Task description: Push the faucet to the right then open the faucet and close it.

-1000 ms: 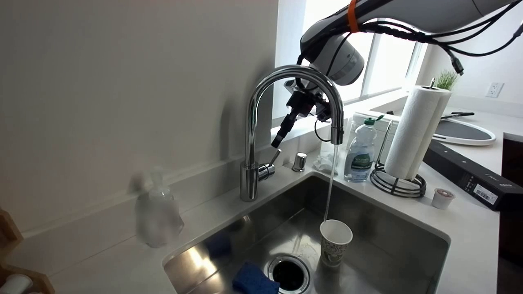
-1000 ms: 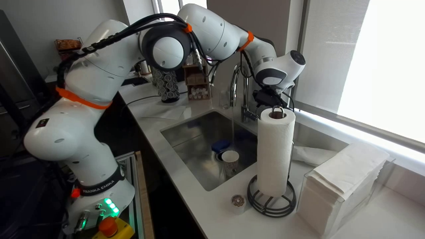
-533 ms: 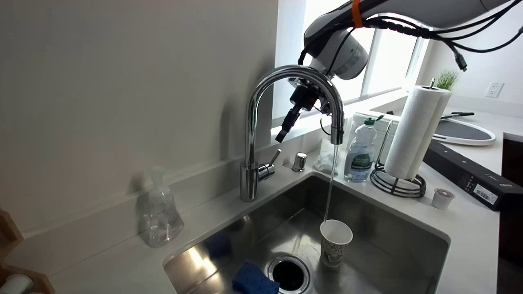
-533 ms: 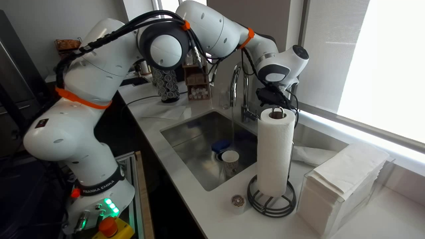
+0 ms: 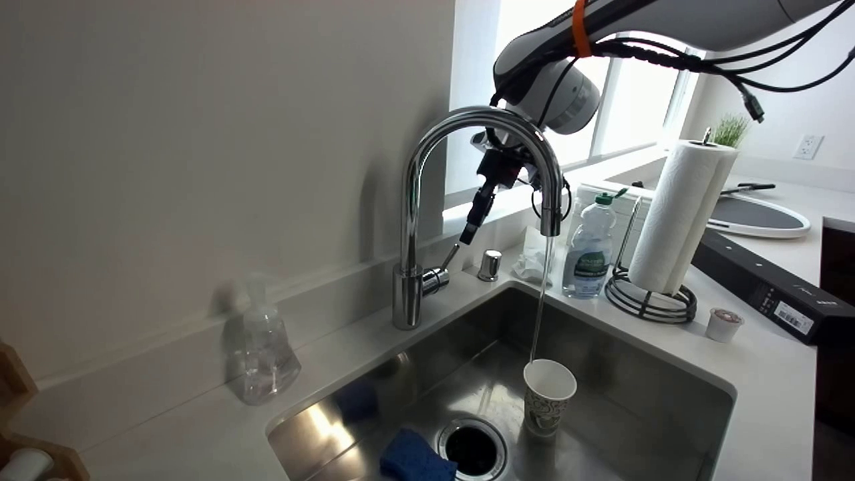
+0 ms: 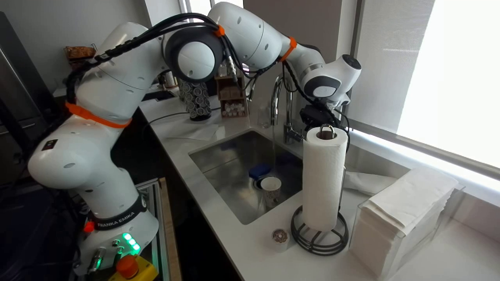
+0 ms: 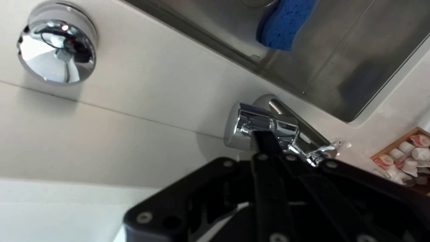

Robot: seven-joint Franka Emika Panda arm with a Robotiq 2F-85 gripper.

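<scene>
The gripper [image 5: 467, 235] looks clenched, its fingertips together with nothing between them; it sits lower than half a second ago, just beside the tip of the lever [image 5: 451, 256] and nearer the chrome cap [image 5: 490, 265] than a second ago. Whether it touches the lever I cannot tell. The lever's angle is unchanged, and so is the stream of water [image 5: 541, 294] from the faucet [image 5: 408, 297], which stands at the edge of the sink [image 5: 638, 381]. My reading: the opening is done, the closing is not, and this shift past the lever's tip looks like lining up for the push that shuts the water off. Counting outward from the gripper: one lever, one faucet, one chrome cap; in the sink, one drain [image 5: 473, 449], one blue sponge [image 5: 419, 459] and one paper cup [image 5: 546, 407], the stream coming down at its rim, in or just behind being unclear; around the sink, one dish soap bottle [image 5: 589, 257], one clear dispenser [image 5: 266, 361], one paper towel roll [image 5: 678, 217], one coffee pod [image 5: 723, 325] and one long black box [image 5: 761, 280]. Farthest, in the wrist view, one wooden rack [image 7: 393, 144] holds small white tubs, too crowded to count.
</scene>
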